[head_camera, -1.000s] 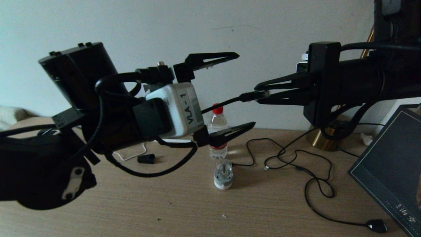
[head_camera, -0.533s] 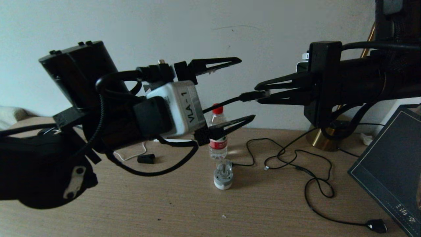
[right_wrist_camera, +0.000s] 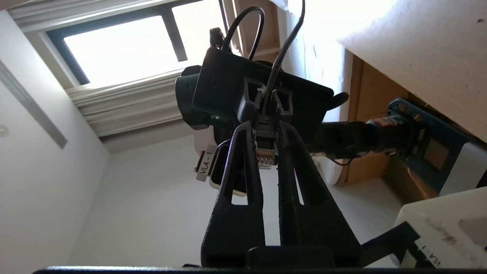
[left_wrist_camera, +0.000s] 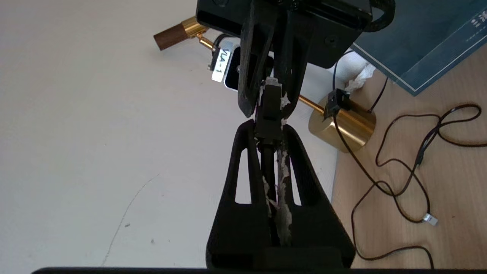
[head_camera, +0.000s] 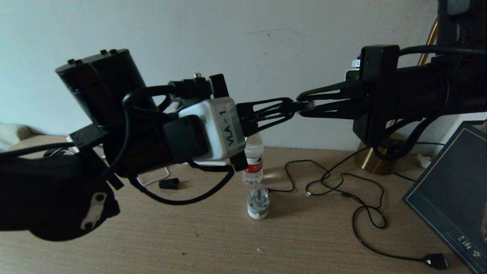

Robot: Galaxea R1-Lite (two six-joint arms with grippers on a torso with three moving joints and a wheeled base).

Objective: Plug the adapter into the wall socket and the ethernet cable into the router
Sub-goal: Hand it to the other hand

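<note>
Both arms are raised in front of the wall and meet tip to tip. The ethernet cable's small connector (head_camera: 305, 104) is pinched in my right gripper (head_camera: 301, 104), which is shut on it; its gold contacts (right_wrist_camera: 265, 156) show between the fingers. My left gripper (head_camera: 290, 107) is shut on the black cable (left_wrist_camera: 267, 163) just behind the connector (left_wrist_camera: 269, 101). In the right wrist view the cable (right_wrist_camera: 282, 49) runs on past the left gripper. The adapter, the wall socket and the router are out of view.
On the wooden table (head_camera: 213, 243) stand a water bottle (head_camera: 253, 160) and a small grey motor (head_camera: 258, 203). A thin black cable with a chunky plug (head_camera: 435, 261) loops at the right, near a brass lamp base (head_camera: 374, 163) and a dark board (head_camera: 452, 190). A small black block (head_camera: 169, 183) lies left.
My left gripper, open around the cable before, has shifted a little to the right and shut on the cable behind the connector. The right gripper has held still with the connector.
</note>
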